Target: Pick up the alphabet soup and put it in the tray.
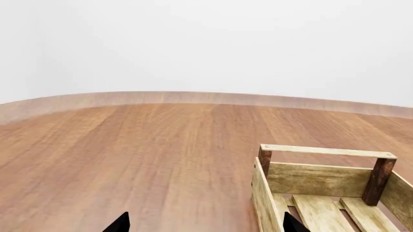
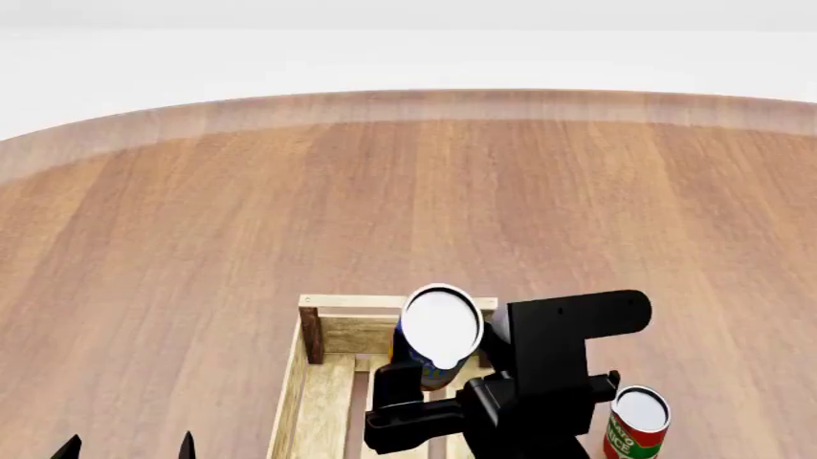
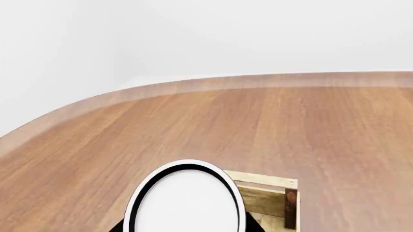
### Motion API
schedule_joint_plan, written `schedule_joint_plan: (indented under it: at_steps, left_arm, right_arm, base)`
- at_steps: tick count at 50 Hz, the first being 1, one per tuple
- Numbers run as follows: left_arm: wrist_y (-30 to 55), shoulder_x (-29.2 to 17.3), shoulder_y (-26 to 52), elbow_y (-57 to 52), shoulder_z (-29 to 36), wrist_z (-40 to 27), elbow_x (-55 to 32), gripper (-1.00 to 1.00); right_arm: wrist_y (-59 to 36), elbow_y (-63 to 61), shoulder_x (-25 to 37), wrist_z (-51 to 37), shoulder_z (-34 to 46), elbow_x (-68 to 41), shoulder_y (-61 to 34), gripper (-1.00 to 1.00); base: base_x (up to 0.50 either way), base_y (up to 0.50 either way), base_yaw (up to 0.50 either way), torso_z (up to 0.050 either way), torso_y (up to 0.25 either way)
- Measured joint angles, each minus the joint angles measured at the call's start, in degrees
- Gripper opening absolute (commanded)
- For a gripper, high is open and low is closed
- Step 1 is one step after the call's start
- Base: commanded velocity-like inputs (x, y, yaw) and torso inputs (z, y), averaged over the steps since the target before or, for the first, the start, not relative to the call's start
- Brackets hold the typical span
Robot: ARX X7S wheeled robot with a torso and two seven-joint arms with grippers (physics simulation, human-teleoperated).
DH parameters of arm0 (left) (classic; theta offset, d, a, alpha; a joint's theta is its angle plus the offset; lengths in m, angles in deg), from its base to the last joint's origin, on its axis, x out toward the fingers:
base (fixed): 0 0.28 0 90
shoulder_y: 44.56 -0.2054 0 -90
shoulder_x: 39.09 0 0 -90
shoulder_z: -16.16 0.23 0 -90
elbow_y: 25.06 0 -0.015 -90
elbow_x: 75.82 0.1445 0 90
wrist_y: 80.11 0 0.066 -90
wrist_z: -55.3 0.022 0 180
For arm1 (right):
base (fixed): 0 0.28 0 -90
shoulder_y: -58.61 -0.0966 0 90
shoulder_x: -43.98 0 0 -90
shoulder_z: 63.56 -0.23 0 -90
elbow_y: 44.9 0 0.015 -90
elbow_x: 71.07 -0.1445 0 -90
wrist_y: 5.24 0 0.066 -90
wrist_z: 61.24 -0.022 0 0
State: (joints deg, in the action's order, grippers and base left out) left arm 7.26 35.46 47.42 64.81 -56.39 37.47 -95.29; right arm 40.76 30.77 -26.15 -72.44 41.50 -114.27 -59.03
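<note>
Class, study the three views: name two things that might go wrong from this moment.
1. The alphabet soup, held by the right gripper, hangs over the tray near its end wall; released here, it might clip the rail.
2. The red-and-green can stands beside the right arm and might be knocked over.

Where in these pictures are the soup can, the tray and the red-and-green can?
Soup can [image 2: 442, 323], head view, on its pale lid.
Tray [image 1: 320, 179], left wrist view, on its end wall.
Red-and-green can [image 2: 638, 411], head view, on its lid.
</note>
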Motion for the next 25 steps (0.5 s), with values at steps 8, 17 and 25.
schedule_joint_plan:
  at_steps: [8, 17, 25]
  left_arm:
    - [-0.1, -0.1, 0.0, -0.1, 0.1, -0.1, -0.1, 1.0]
    - [-0.2, -0.2, 0.0, 0.0, 0.3, -0.3, -0.1, 1.0]
    - [-0.4, -0.3, 0.1, 0.1, 0.4, -0.4, -0.2, 1.0]
  right_arm:
    - [2.0, 2.5, -1.0, 1.2, 1.8, 1.6, -0.3, -1.0]
    - [4.8, 5.5, -2.2, 2.4, 3.3, 3.5, -0.1, -1.0]
    - [7.8, 8.7, -3.4, 3.5, 4.8, 5.4, 0.1, -1.0]
  base:
    - [0.0, 0.0, 0.0, 0.0, 0.0]
    - [0.0, 0.0, 0.0, 0.0, 0.001]
    - [0.0, 0.0, 0.0, 0.0, 0.0]
